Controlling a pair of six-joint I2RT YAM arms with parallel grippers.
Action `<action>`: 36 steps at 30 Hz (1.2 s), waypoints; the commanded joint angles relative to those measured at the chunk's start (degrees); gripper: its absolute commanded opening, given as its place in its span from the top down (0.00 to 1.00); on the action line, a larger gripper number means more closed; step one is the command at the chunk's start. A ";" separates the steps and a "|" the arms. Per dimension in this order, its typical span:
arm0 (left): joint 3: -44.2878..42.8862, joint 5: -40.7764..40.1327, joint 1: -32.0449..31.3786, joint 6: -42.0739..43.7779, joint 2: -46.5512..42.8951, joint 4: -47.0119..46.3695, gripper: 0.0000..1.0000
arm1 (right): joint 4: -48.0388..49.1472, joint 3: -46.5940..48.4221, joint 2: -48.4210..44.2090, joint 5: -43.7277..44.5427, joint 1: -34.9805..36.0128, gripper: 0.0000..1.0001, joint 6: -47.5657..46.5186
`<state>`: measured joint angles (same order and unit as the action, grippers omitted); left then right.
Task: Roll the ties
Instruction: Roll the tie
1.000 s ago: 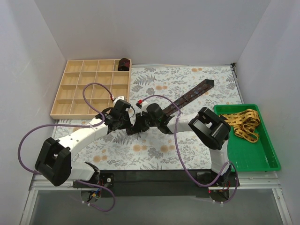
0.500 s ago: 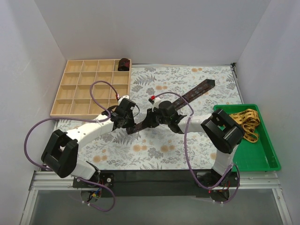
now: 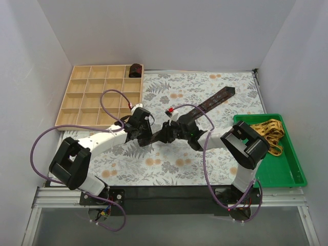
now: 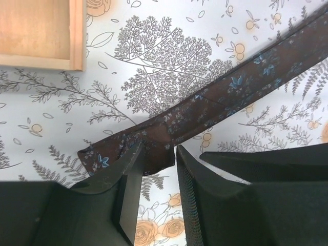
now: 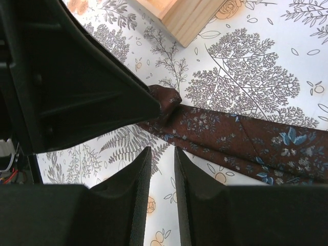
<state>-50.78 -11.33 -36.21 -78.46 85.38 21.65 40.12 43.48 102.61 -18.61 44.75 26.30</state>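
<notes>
A dark maroon tie (image 3: 210,102) with a fine blue pattern lies diagonally on the floral cloth. Its near end is folded over between my two grippers. My left gripper (image 3: 145,135) is open, its fingertips (image 4: 128,171) on either side of that folded end (image 4: 151,154). My right gripper (image 3: 163,134) faces it, jaws narrowly open with only cloth between them (image 5: 161,159), just short of the tie (image 5: 246,138). A small dark rolled tie (image 3: 135,70) sits in the wooden tray's back right compartment. A yellow patterned tie (image 3: 264,132) lies in the green tray.
The wooden compartment tray (image 3: 64,102) stands at the back left; its corner shows in both wrist views (image 4: 77,31) (image 5: 189,20). The green tray (image 3: 287,174) stands at the right. Purple cables (image 3: 110,95) loop over both arms.
Both grippers have moved a little to the right and slightly farther apart at the tie's near end. More of that end now shows between them.
</notes>
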 commanded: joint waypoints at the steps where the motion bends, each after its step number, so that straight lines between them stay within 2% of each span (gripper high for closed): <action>1: 2.00 -0.09 -0.27 -3.36 -1.71 -4.85 0.69 | 8.65 -2.52 0.05 -1.34 -0.98 0.72 2.34; 6: 6.04 -0.18 -0.27 -7.14 -2.85 -9.25 0.69 | 12.08 -2.88 1.28 -1.78 -1.33 0.72 5.15; 11: 9.38 -1.15 -0.27 -9.52 -4.61 -13.20 0.69 | 14.11 -1.92 2.77 -2.48 -1.33 0.66 6.74; 19: 16.58 -1.06 -0.27 -12.60 -7.42 -20.85 0.69 | 15.08 0.20 7.34 -5.73 -1.42 0.66 9.03; 23: 18.00 -0.71 -0.27 -12.69 -7.78 -24.63 0.69 | 15.08 1.51 8.40 -6.79 -1.42 0.67 8.94; 36: 19.67 0.70 -0.27 -13.74 -7.16 -27.45 0.70 | 14.64 3.80 11.56 -7.40 -1.51 0.68 9.56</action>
<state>-31.64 -10.79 -36.18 -91.55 79.66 -4.43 51.64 45.28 113.40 -25.78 43.29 35.86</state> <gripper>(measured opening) 0.302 0.325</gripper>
